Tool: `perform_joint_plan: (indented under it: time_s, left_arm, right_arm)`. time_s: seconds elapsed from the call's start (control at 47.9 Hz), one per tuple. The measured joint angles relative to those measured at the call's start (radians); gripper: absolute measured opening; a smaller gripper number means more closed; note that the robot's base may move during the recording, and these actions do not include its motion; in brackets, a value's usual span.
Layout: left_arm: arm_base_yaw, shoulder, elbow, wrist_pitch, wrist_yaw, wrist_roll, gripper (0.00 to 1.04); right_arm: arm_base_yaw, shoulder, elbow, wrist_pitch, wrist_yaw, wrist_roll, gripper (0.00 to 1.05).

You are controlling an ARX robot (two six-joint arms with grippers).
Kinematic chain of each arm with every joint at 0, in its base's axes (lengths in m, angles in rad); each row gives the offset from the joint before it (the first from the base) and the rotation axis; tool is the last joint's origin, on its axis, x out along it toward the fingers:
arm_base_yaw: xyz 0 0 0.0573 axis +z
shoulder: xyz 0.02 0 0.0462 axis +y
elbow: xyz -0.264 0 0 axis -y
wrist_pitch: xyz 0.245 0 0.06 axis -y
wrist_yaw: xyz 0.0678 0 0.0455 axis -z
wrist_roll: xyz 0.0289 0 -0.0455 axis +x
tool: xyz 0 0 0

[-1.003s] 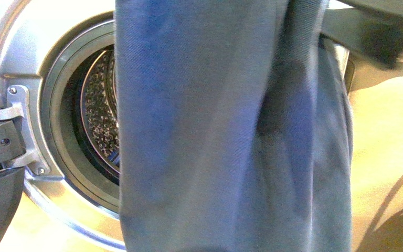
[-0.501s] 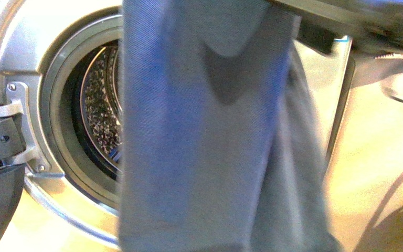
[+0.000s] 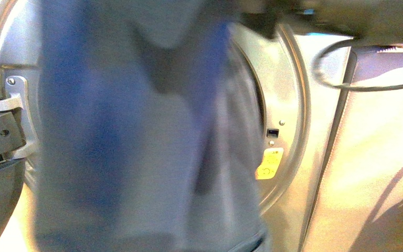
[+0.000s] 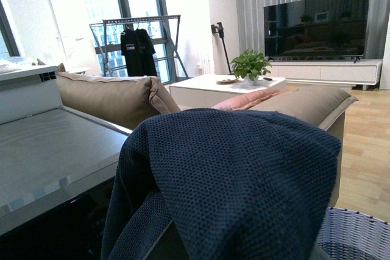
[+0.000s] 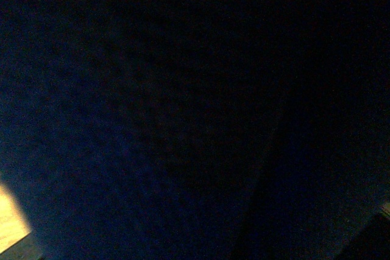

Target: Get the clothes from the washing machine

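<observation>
Living-room sofa (image 4: 109,98), clothes (image 3: 136,131) screening washing machine (image 3: 294,105), end effectors hidden, garment in grip.

Setting: a home, open living room. Left wrist view logs a tan sofa (image 4: 116,98), 1 large television (image 4: 317,19) on a low white bench (image 4: 329,71), a white coffee table (image 4: 213,86) carrying a potted plant (image 4: 251,65), and a drying rack (image 4: 140,41) by tall windows (image 4: 91,4). Wood floor (image 4: 365,144). In front of me, a domestic washing machine (image 3: 294,105). Right wrist view dark.
</observation>
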Motion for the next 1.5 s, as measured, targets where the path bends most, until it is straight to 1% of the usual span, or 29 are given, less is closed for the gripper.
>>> perform_joint_plan:
  time_s: [0.063,0.146,0.251,0.397,0.501,0.585,0.648,0.773,0.857,0.919,1.003,1.107,1.128,1.17,1.191,1.316,1.358,1.421,1.483,1.504]
  left_arm:
    - [0.0,0.0,0.0,0.0,-0.003,0.0,0.07]
    - [0.001,0.0,0.0,0.0,-0.003,0.0,0.07]
    - [0.001,0.0,0.0,0.0,-0.003,0.0,0.07]
    - [0.001,0.0,0.0,0.0,-0.003,0.0,0.07]
    - [0.001,0.0,0.0,0.0,-0.003,0.0,0.07]
    - [0.001,0.0,0.0,0.0,-0.003,0.0,0.07]
    - [0.001,0.0,0.0,0.0,-0.003,0.0,0.07]
    - [0.001,0.0,0.0,0.0,-0.003,0.0,0.07]
    - [0.001,0.0,0.0,0.0,-0.003,0.0,0.07]
    - [0.001,0.0,0.0,0.0,-0.002,0.0,0.07]
    - [0.001,0.0,0.0,0.0,-0.002,-0.001,0.08]
    - [0.001,0.0,0.0,0.0,0.002,-0.001,0.25]
    - [0.001,0.0,0.0,0.0,0.002,-0.001,0.27]
    - [0.001,0.0,0.002,0.0,0.003,-0.001,0.35]
    - [0.001,0.0,0.003,0.0,0.004,-0.001,0.37]
    - [0.001,0.0,0.008,0.0,0.005,-0.001,0.59]
    - [0.001,0.0,0.008,0.0,0.005,-0.001,0.64]
    - [0.001,0.0,0.008,0.0,0.005,-0.001,0.75]
    - [0.001,0.0,0.008,0.0,0.005,-0.001,0.84]
    - [0.001,0.0,0.008,0.0,0.005,-0.001,0.87]
  right_arm:
    - [0.01,0.016,0.017,-0.01,0.024,-0.006,0.97]
    - [0.021,0.054,0.062,-0.016,0.092,-0.018,0.97]
    - [0.016,0.113,0.128,-0.002,0.21,-0.005,0.97]
    - [-0.014,0.149,0.162,0.025,0.372,0.029,0.97]
    - [-0.04,0.159,0.166,0.054,0.418,0.051,0.97]
    - [-0.053,0.163,0.163,0.073,0.422,0.058,0.96]
    - [-0.061,0.163,0.151,0.089,0.428,0.058,0.86]
    - [-0.062,0.149,0.103,0.111,0.422,0.063,0.59]
    - [-0.062,0.13,0.074,0.122,0.413,0.071,0.45]
    - [-0.063,0.099,0.046,0.134,0.411,0.082,0.31]
    - [-0.073,0.056,0.013,0.153,0.401,0.101,0.17]
    - [-0.094,0.001,-0.03,0.17,0.381,0.127,0.04]
    - [-0.101,-0.015,-0.043,0.171,0.378,0.132,0.03]
    - [-0.118,-0.05,-0.072,0.179,0.366,0.146,0.03]
    - [-0.128,-0.069,-0.087,0.181,0.36,0.153,0.03]
    - [-0.196,-0.178,-0.155,0.188,0.328,0.196,0.03]
    - [-0.219,-0.208,-0.166,0.188,0.317,0.207,0.03]
    - [-0.28,-0.27,-0.177,0.188,0.296,0.236,0.03]
    - [-0.319,-0.302,-0.177,0.188,0.283,0.256,0.03]
    - [-0.351,-0.324,-0.177,0.188,0.276,0.27,0.03]
